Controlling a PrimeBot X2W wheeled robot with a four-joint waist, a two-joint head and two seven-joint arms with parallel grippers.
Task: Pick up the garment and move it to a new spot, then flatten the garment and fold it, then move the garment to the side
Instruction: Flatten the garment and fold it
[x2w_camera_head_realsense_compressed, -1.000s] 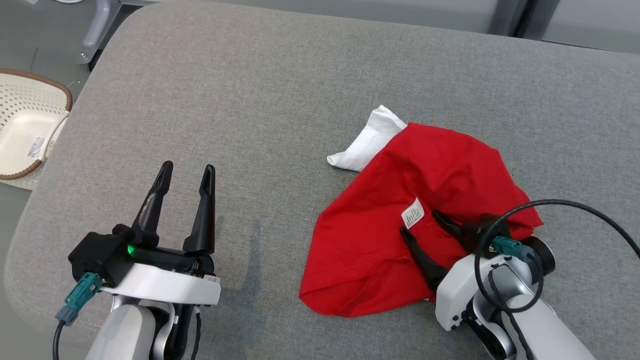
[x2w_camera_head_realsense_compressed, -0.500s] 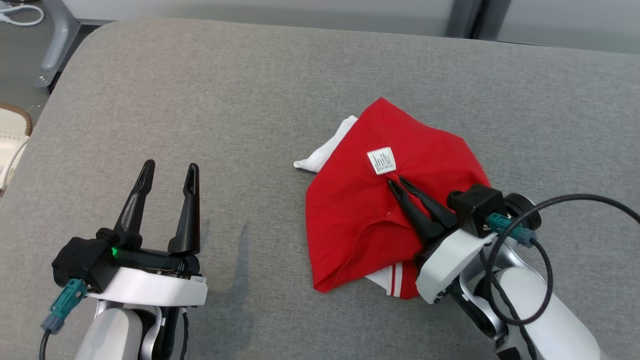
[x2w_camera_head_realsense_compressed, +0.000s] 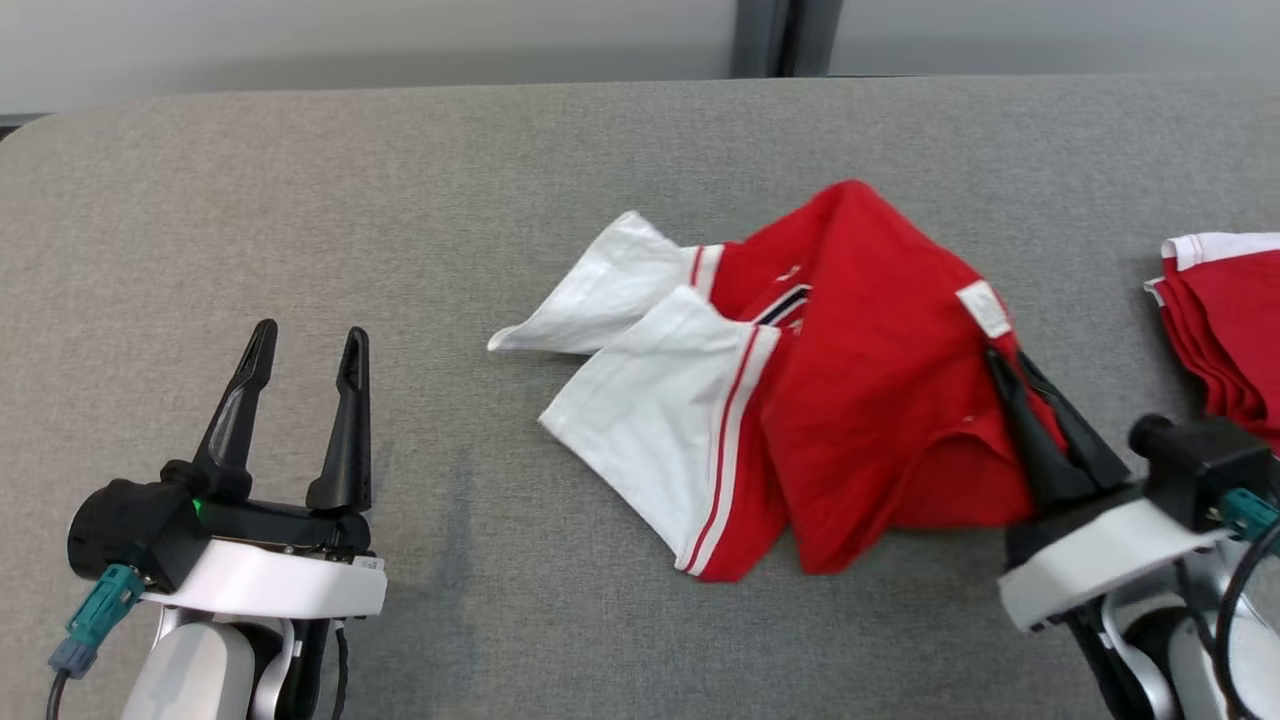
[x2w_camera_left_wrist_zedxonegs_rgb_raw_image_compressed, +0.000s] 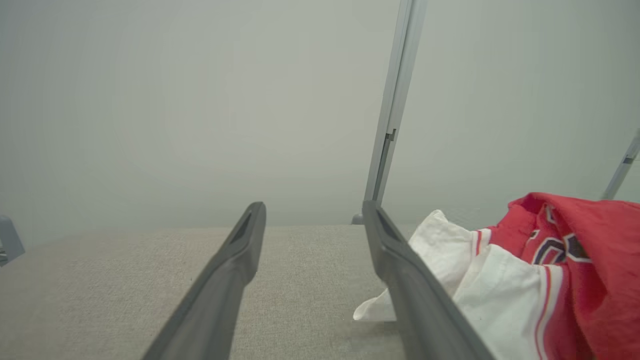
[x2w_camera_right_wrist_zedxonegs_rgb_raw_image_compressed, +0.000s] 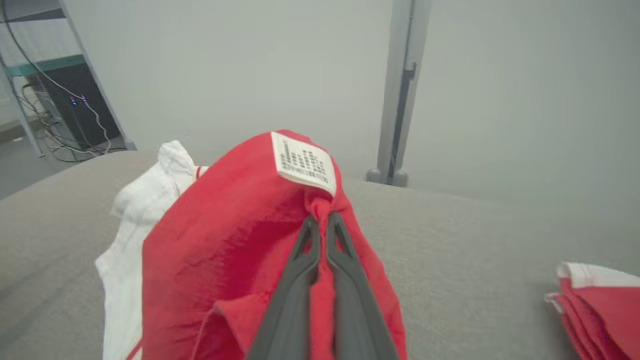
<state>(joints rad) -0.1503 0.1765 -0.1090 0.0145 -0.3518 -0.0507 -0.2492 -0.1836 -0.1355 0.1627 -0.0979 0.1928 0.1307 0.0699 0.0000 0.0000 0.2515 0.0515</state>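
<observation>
The right gripper (x2w_camera_head_realsense_compressed: 1005, 358) comes in low from the right, its 2 fingers pinched on a raised fold of the 1 red-and-white garment (x2w_camera_head_realsense_compressed: 860, 400), just below its white label (x2w_camera_head_realsense_compressed: 985, 308). The rest of the garment lies crumpled mid-way along the grey padded surface (x2w_camera_head_realsense_compressed: 400, 200). The left gripper (x2w_camera_head_realsense_compressed: 310, 335) hovers well apart, spread wide and holding nothing, and 1 folded red pile (x2w_camera_head_realsense_compressed: 1225, 320) sits at the right edge.

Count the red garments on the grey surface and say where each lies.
2. One crumpled garment lies mid-surface, pinched by the right hand. A folded red pile sits at the head view's right edge; its layers may hide more.
</observation>
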